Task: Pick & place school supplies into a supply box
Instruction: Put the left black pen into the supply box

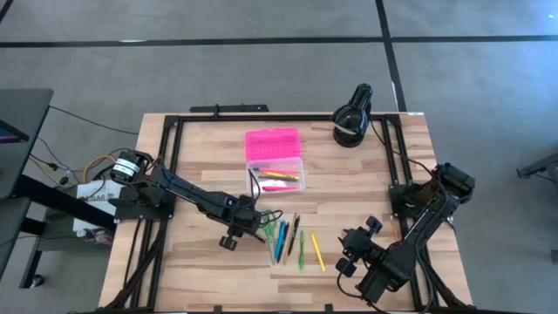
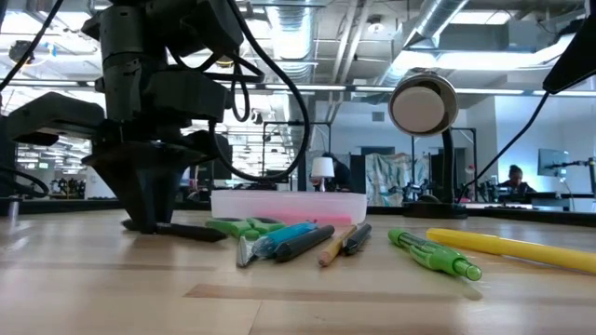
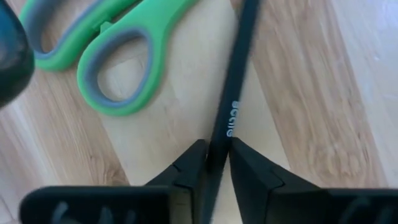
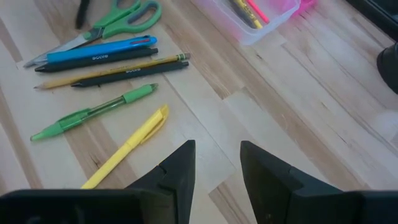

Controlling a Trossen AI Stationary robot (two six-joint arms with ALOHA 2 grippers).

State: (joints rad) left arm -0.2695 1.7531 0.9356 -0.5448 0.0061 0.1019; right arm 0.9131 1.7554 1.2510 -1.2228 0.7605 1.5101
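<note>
My left gripper (image 3: 217,165) stands low over the table's middle (image 1: 251,216), fingers pointing down, shut on a black pen (image 3: 239,74). The green-handled scissors (image 3: 118,56) lie just beside it. Several more pens and pencils lie flat in a loose row (image 1: 292,240), among them a blue one (image 4: 102,53), a green one (image 4: 93,112) and a yellow one (image 4: 127,146). The supply box (image 1: 277,174) sits beyond them, its pink lid (image 1: 272,142) laid open, with a few pens inside. My right gripper (image 4: 217,162) waits open near the table's near right corner (image 1: 349,257). My left gripper pinches the black pen's shaft (image 3: 222,127) between its two fingers (image 3: 186,168), coming from above and lying across the pen. The pen runs on away from the fingers, close above the wood. Whether it is lifted clear, I cannot tell.
A black round lamp (image 1: 351,118) stands at the far right of the table, its head showing in the low view (image 2: 424,104). A black frame rail (image 1: 166,174) borders the table. Bare wood lies between the pens and my right gripper.
</note>
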